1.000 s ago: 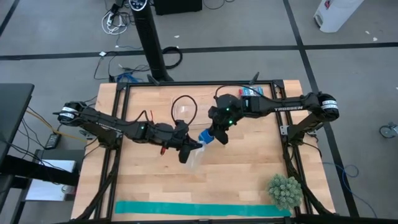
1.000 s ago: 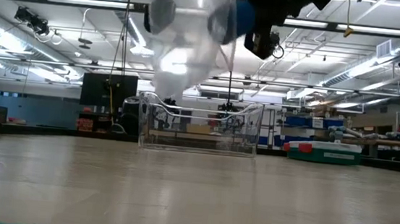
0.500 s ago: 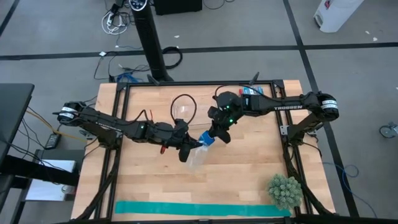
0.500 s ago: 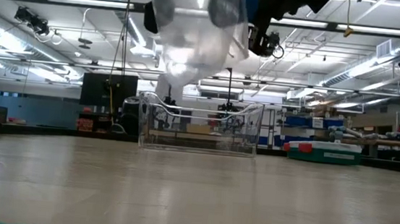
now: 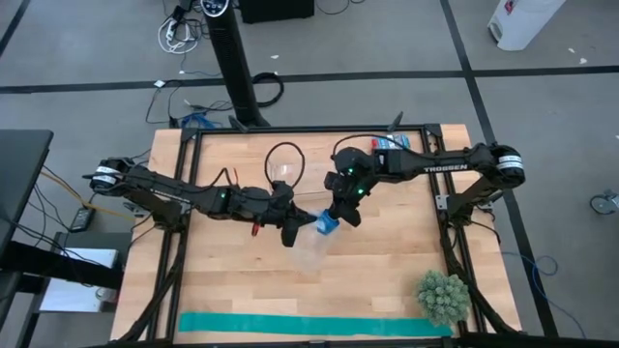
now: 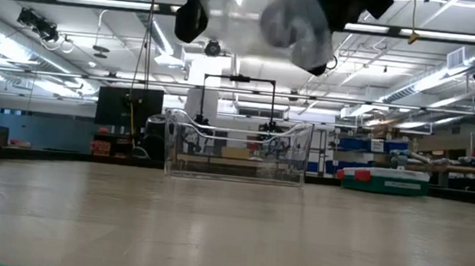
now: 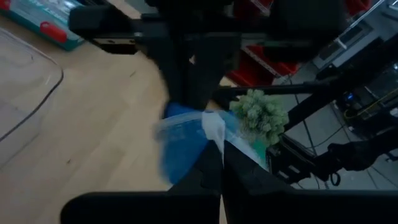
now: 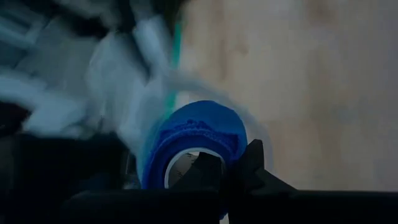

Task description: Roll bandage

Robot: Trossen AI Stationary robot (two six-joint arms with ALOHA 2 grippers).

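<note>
Midair above the worktop (image 5: 387, 261): right end effector (image 5: 334, 220) clamped on the bandage (image 5: 327, 224); left end effector (image 5: 295, 232) pinching a clear bag (image 5: 309, 249).

Both arms are dark, slim and jointed, with silver-ringed black caps at the shoulder ends. The right arm (image 5: 426, 164) bears white "TROSSEN" lettering along its forearm and a small green light near the wrist. The left arm (image 5: 184, 196) shows red wiring near its wrist.
</note>
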